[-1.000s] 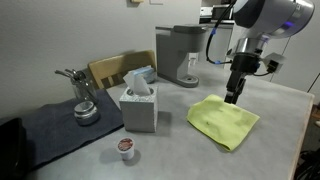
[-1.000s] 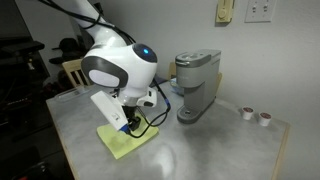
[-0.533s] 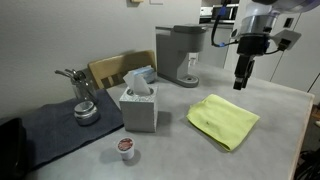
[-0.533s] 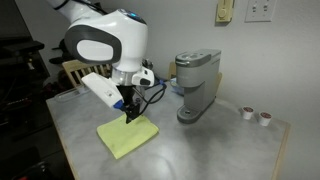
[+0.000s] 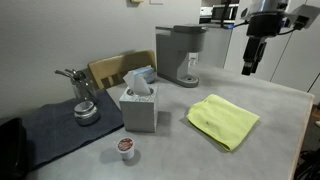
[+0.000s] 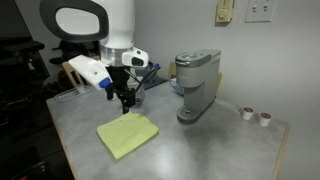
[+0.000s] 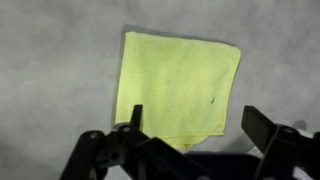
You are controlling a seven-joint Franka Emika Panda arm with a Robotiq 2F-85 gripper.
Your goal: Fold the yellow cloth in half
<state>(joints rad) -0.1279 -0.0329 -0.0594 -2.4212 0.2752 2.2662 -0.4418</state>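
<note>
The yellow cloth [image 5: 224,120] lies flat on the grey table, folded over into a rough rectangle with a lower layer showing at one edge. It also shows in an exterior view [image 6: 128,134] and in the wrist view [image 7: 178,87]. My gripper [image 5: 248,66] hangs well above the cloth, apart from it, also seen in an exterior view [image 6: 124,101]. In the wrist view the jaws [image 7: 197,128] are spread wide with nothing between them.
A grey coffee machine [image 5: 182,54] stands at the back of the table. A tissue box [image 5: 138,104] stands beside the cloth. A coffee pod [image 5: 125,148] sits near the front edge. A small lidded jar [image 5: 82,98] rests on a dark mat [image 5: 55,130]. Two pods [image 6: 256,116] sit near the wall.
My gripper has risen straight up from the cloth's edge to well above the table. The cloth lies where it was left, folded.
</note>
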